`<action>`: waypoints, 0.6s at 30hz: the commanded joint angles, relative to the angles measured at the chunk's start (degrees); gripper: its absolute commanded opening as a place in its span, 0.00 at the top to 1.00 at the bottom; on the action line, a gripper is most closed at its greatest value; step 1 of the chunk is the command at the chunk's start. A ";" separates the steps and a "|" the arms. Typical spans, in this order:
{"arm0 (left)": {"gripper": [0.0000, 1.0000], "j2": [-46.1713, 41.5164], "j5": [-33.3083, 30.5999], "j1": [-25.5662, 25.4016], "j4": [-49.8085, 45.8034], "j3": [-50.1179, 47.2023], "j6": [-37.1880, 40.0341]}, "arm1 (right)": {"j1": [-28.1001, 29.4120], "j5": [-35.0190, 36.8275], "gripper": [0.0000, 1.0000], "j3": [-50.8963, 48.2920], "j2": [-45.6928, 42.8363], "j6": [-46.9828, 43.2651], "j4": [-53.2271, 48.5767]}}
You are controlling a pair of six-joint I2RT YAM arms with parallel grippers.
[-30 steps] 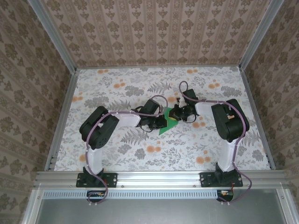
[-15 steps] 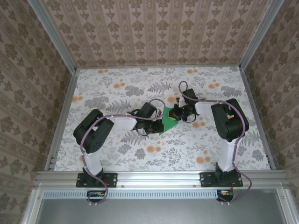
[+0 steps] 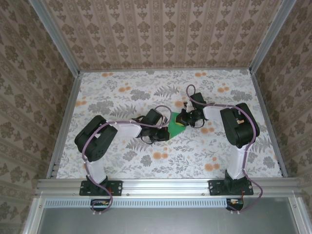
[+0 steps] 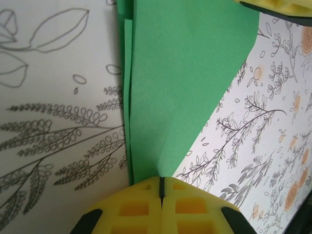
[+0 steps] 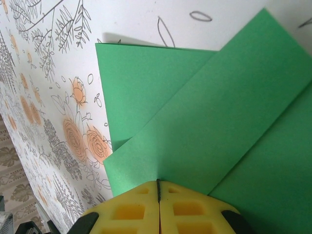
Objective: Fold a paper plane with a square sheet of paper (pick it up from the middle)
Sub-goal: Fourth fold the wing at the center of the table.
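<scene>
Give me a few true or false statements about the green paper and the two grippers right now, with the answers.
1. The green paper lies near the middle of the table, between the two arms. True.
2. The left gripper stands wide open. False: its yellow pads are pressed together, at the paper's folded edge.
3. The paper is a flat, unfolded square. False: the wrist views show overlapping folded layers.
4. The right gripper is shut. True.
5. The table has a plain white top. False: it bears a floral print.
</scene>
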 commanded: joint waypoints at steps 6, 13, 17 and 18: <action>0.97 -2.20 -0.52 -1.73 -8.22 -7.49 -1.01 | -0.28 7.84 0.93 -1.46 4.69 -1.19 -6.55; 1.00 -4.59 -0.40 -1.77 -5.39 -10.94 -2.53 | -0.64 8.78 0.93 -1.64 4.71 -0.83 -6.76; 1.00 -7.86 -0.49 -1.63 -4.10 -9.90 -1.44 | -0.63 8.54 0.93 -1.85 4.70 -0.72 -6.52; 1.00 -9.10 -0.62 -1.51 -3.53 -9.06 -1.00 | -0.65 8.31 0.93 -1.93 4.64 -0.67 -6.32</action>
